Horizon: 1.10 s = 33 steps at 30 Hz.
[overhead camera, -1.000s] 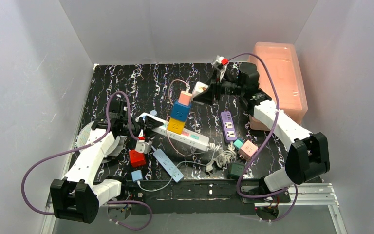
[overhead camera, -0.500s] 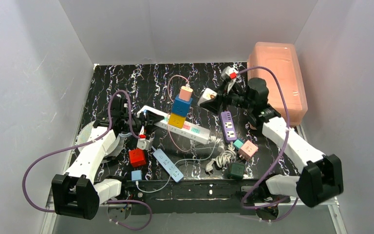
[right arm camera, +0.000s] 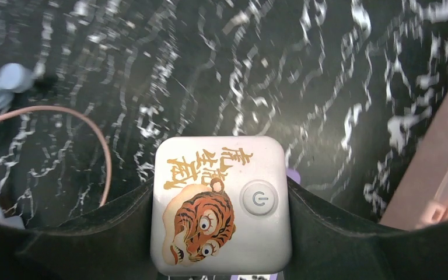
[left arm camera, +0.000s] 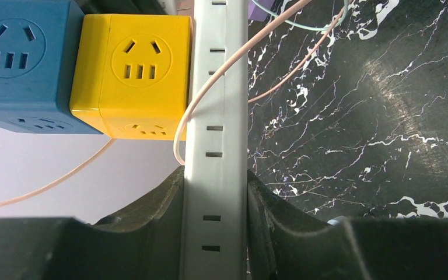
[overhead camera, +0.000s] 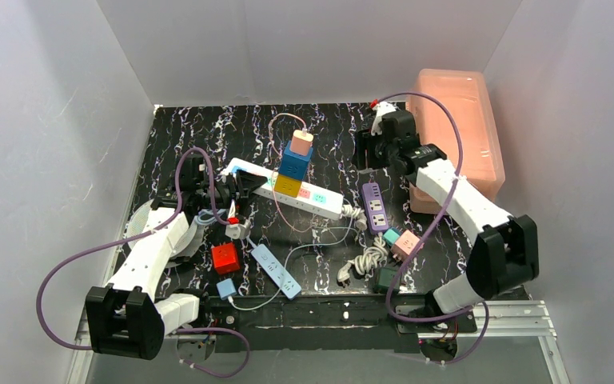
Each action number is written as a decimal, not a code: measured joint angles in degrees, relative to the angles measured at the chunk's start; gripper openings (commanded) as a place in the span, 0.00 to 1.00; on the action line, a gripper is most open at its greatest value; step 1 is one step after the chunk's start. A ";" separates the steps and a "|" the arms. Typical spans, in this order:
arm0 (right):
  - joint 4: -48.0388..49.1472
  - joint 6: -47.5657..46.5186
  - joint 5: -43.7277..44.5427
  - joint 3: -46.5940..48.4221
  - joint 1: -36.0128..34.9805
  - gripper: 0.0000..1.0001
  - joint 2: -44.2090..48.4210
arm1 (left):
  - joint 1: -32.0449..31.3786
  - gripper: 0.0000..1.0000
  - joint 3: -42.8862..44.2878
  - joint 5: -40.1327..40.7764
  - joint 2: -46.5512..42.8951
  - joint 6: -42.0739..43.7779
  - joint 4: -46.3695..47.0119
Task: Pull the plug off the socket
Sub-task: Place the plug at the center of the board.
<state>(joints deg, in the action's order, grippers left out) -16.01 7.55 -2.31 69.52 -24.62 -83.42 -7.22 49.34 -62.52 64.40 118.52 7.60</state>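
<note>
The socket, a long white power strip (overhead camera: 304, 196), lies aslant mid-table. A stack of a yellow cube (overhead camera: 288, 186), a blue cube (overhead camera: 293, 166) and a pink cube (overhead camera: 300, 144) stands plugged into it. My left gripper (overhead camera: 237, 186) is shut on the strip's left end; in the left wrist view the strip (left arm camera: 219, 146) sits pinched in that gripper (left arm camera: 216, 224), beside the yellow cube (left arm camera: 131, 76). My right gripper (right arm camera: 219, 219) is shut on the plug, a white cube with a tiger picture and a power button (right arm camera: 219, 204), held clear of the stack at the back right (overhead camera: 365, 150).
A short purple strip (overhead camera: 376, 206) lies right of the socket. A slim light-blue strip (overhead camera: 276, 270), a red cube (overhead camera: 225, 258) and a small blue cube (overhead camera: 225, 288) lie at front left. Loose cubes (overhead camera: 406, 242) and cords lie at front right. A pink bin (overhead camera: 457, 136) stands at back right.
My right gripper has carried the white tiger plug away from the cube stack, toward the back right. The power strip and its stack have shifted toward the back in my left gripper.
</note>
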 measured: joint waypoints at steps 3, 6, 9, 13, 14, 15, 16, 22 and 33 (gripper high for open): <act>-6.78 3.26 3.45 2.80 0.24 0.01 -3.80 | 0.00 0.00 0.00 0.00 0.00 0.00 -0.02; -11.67 5.68 4.98 4.68 0.26 0.01 -6.99 | 0.00 0.00 0.00 0.04 -0.11 0.00 -0.20; -16.02 7.50 6.05 7.19 0.24 0.01 -10.40 | 0.00 0.00 0.00 0.04 -0.26 0.02 -0.22; -20.00 9.46 7.37 12.74 0.26 0.02 -16.85 | 0.00 0.00 0.00 0.04 -0.39 0.02 -0.61; -20.61 9.84 7.67 13.99 0.26 0.02 -18.27 | 0.00 0.00 0.00 0.04 -0.39 0.02 -0.72; -21.22 10.32 7.87 15.50 0.35 0.02 -20.06 | 0.00 0.00 0.00 0.04 -0.39 0.02 -0.94; -21.77 10.67 7.89 16.94 0.50 0.02 -21.81 | 0.00 0.00 0.00 0.04 -0.42 0.00 -1.09; -24.59 13.09 8.15 23.58 2.47 0.03 -30.91 | 0.00 0.00 0.00 0.04 -0.50 0.02 -1.55; -28.17 16.46 9.05 31.54 5.86 0.79 -38.86 | 0.00 0.00 0.00 0.04 -0.50 0.02 -1.75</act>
<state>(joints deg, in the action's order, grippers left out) -44.18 24.01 6.74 101.06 -18.76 -122.28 -7.22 49.34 -62.48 63.90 118.54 5.85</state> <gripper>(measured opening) 0.724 0.338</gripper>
